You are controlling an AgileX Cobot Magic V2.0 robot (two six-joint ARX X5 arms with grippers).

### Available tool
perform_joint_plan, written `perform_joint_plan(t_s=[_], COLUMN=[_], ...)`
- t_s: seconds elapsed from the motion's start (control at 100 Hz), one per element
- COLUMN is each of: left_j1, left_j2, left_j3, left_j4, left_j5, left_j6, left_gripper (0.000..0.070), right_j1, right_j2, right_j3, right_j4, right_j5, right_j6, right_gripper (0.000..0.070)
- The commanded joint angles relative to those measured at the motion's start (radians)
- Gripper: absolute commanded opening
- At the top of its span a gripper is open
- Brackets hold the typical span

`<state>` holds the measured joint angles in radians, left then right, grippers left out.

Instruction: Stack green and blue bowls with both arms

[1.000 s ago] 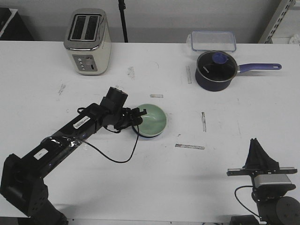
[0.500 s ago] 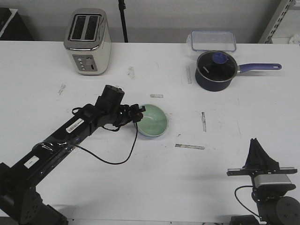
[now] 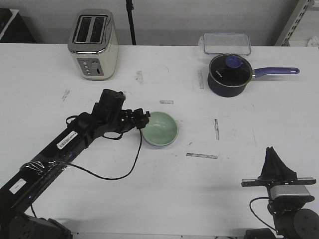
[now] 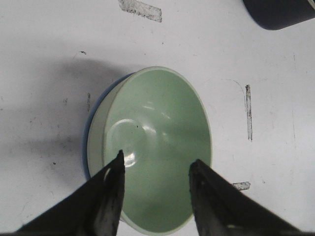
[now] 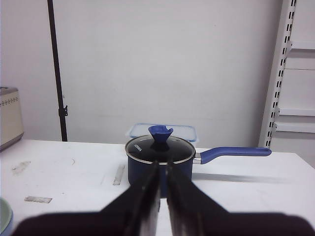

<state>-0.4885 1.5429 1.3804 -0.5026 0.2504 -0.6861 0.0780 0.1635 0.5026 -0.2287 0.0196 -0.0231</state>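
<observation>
Black fingers of the left gripper (image 4: 155,196) stand spread apart, nothing between them but air, and they hang right over the near rim of the green bowl (image 4: 155,147). Look closely and a thin blue edge peeks out along one side under that green bowl: that is the blue bowl (image 4: 88,152), so the green one sits nested inside it. In the front view the left gripper (image 3: 141,119) sits just beside the stacked pair, at the side facing the left arm (image 3: 75,137), and whether it touches the green bowl's (image 3: 159,128) rim I cannot tell. A loop of thin black cable (image 3: 117,167) sags from the arm onto the white table (image 3: 164,194).

Over at the near right corner, the right gripper (image 5: 161,189) points up and away from the bowls, well apart from them, its fingers nearly together with only a narrow slit between. Straight beyond those tips stands the dark blue saucepan (image 5: 160,160) with its purple handle, a clear lidded container (image 5: 162,131) just behind it. Far off past the left gripper, at the table's back edge, stands the cream toaster (image 3: 93,44).
</observation>
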Motion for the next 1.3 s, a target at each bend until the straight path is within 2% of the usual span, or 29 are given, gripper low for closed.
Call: perform_joint_plan(t_s=[0.0,0.09,0.18,0.25,0.37,0.6,0.83,1.29], left_j1=[0.008,0.026,0.045,0.061,0.099,0.198,0.320,0.430], left_j2=[-0.006,-0.030,-0.058,-0.085,-0.151,-0.336,-0.565,-1.083], left_j3=[0.019,0.019,0.015,0.002,-0.063,-0.299,-0.527,-0.860], left_j4=[-0.003,-0.003,0.003,0.023,0.117,0.399,0.520,0.540], left_j5=[-0.001,-0.037,-0.107,-0.154,-0.171,-0.172,-0.174,-0.174], left_j6=[0.055,0.110,0.170,0.227,0.341,0.540,0.754,0.764], left_gripper=[0.0241,0.0215,0.0071,0.0001,0.0000,0.0000,0.0000,0.0000], right_j1=[0.001,0.001,0.001,0.001,0.001,0.001,0.001,0.001], right_j2=[-0.001,-0.001,-0.001,-0.001,-0.001,-0.001,-0.001,-0.001], right_j3=[0.008,0.008,0.008,0.008,0.008,0.008,0.008,0.008], right_j4=[0.009,0.009,0.009,0.009,0.009,0.009,0.009,0.009], right_j5=[0.000,0.000,0.000,0.000,0.000,0.000,0.000,0.000], right_j6=[-0.005,-0.005,-0.005,-0.005,-0.005,-0.004,-0.005,-0.005], right_gripper=[0.0016,0.0017,0.0017,0.0016,0.0016,0.0016,0.0016,0.0016])
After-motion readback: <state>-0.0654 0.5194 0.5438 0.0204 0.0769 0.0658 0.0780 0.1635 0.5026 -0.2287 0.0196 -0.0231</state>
